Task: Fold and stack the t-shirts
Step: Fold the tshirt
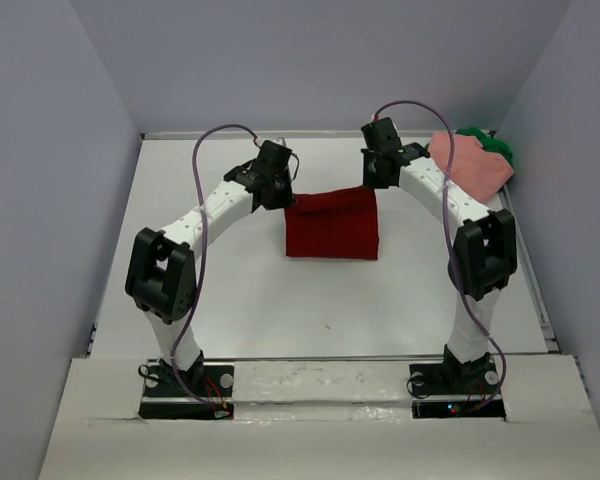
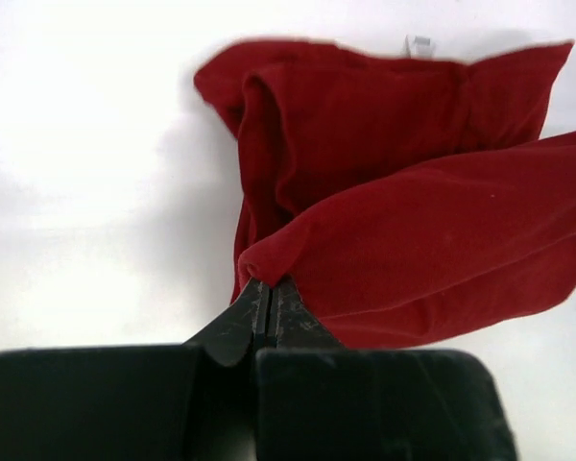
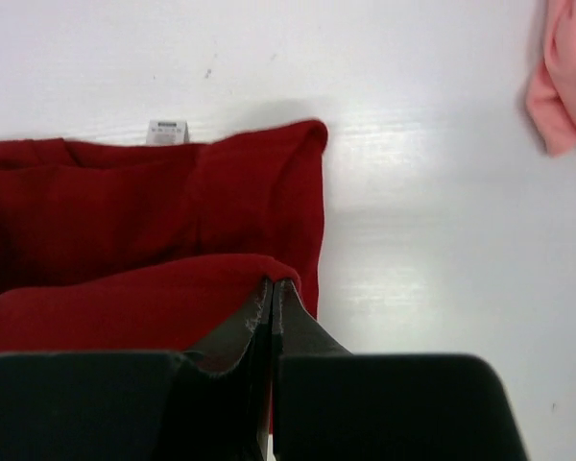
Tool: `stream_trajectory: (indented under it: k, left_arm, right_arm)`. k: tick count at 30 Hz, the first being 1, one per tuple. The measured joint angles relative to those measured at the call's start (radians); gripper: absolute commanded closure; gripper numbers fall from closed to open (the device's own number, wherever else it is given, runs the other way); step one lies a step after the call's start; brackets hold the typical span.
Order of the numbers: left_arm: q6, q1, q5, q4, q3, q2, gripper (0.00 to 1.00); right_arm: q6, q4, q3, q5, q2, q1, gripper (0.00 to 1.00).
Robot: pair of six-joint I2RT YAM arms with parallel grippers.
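A dark red t-shirt [image 1: 332, 225] lies partly folded in the middle of the white table, its far edge lifted. My left gripper [image 1: 283, 194] is shut on the shirt's far left corner [image 2: 269, 257]; the jaws pinch the cloth at my left gripper's tips [image 2: 267, 284]. At the far right corner my right gripper [image 1: 373, 180] is shut on the same shirt [image 3: 154, 250], cloth draped over its tips [image 3: 272, 281]. A white label [image 3: 167, 132] shows at the shirt's lower layer. A salmon pink t-shirt [image 1: 470, 162] lies crumpled at the back right over a green t-shirt [image 1: 498, 148].
Grey walls enclose the table [image 1: 230, 300] on the left, back and right. The pink shirt's edge [image 3: 566, 77] shows at the right wrist view's top right. Both arm bases sit on the near ledge.
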Motion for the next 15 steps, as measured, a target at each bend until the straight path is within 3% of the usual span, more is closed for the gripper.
stream_trajectory:
  k: [6,15]
  left_arm:
    - [0.053,0.029,0.032,-0.027,0.207,0.173,1.0]
    - [0.106,0.032,0.076,-0.052,0.376,0.341,1.0]
  right_arm:
    - [-0.071,-0.019,0.19,-0.051,0.172,-0.027,1.0]
    - [-0.104,-0.046,0.273,-0.086,0.237,-0.064,1.0]
